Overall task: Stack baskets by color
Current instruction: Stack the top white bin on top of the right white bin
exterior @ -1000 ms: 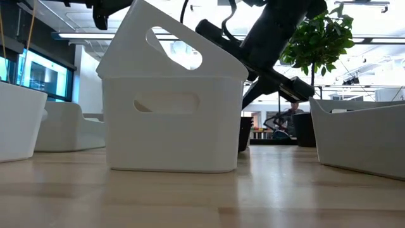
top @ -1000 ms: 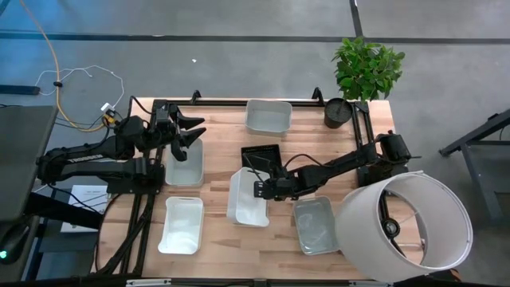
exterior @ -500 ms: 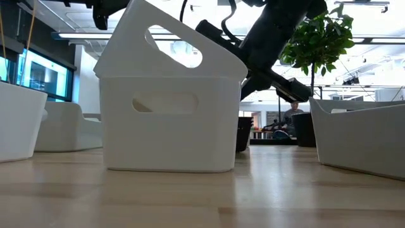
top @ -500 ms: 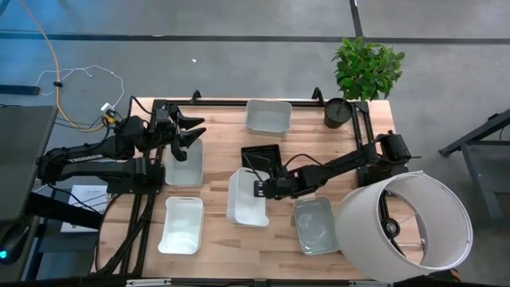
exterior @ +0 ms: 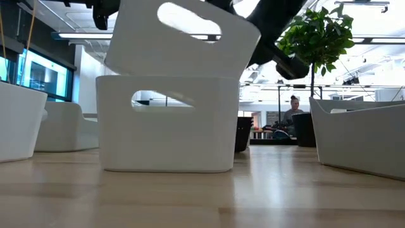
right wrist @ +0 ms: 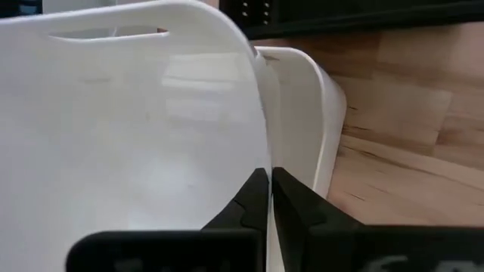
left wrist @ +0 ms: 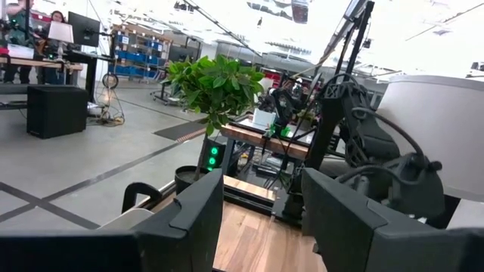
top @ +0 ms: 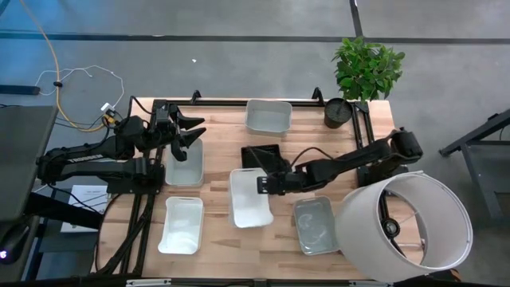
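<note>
- Lifted since 1 second ago: upper white basket [top: 252, 197], formerly tipped on 1 edge inside the lower white basket [exterior: 166, 123], now raised nearly clear of it in the low view; right arm's elbow also drawn back toward the tabletop's [top: 215, 167] right edge.
- Right claw [top: 261, 183]: pinched shut on the upper white basket's thin side wall, fingers [right wrist: 253, 198] almost meeting across the plastic in the right wrist view.
- Reason for hold, as judged: rim grip lets the basket hang and be steered into or out of its white partner; pair kept together because of shared colour.
- Position: centre of tabletop, directly over the lower white basket, walls overlapping at 1 side only.
- Orientation: long axis running from the tabletop's far edge toward its near edge in the high view; open side up, slightly tilted; handle slot [exterior: 188, 19] facing the low camera.
- Left claw [top: 194, 127]: idle above the grey basket [top: 184, 162] at far left, fingers apart, nothing between them.
- Other stock: black basket [top: 260, 155] just beyond the white pair; 3 grey baskets [top: 314, 225] [top: 268, 116]; 1 white basket [top: 182, 225] near left.
- Non-task items: plant pot [top: 338, 112], lampshade [top: 405, 229].
</note>
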Controlling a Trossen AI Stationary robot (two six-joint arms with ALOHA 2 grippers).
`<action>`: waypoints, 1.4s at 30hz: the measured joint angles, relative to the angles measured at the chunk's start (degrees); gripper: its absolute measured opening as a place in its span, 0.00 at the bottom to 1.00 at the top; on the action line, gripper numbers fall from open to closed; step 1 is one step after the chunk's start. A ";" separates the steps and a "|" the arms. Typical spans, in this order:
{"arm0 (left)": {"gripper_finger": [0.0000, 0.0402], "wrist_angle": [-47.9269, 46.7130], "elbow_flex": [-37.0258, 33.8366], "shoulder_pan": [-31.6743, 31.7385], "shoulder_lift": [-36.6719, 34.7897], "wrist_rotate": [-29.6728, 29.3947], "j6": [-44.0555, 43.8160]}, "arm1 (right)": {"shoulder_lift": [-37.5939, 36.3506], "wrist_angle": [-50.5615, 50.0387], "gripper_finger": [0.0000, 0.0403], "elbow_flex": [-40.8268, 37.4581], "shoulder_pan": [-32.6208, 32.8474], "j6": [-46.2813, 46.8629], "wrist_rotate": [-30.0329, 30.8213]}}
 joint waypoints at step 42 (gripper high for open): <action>0.42 -0.04 0.00 0.02 0.02 -0.01 0.15 | 5.56 -21.68 0.00 14.64 -0.07 3.10 -2.65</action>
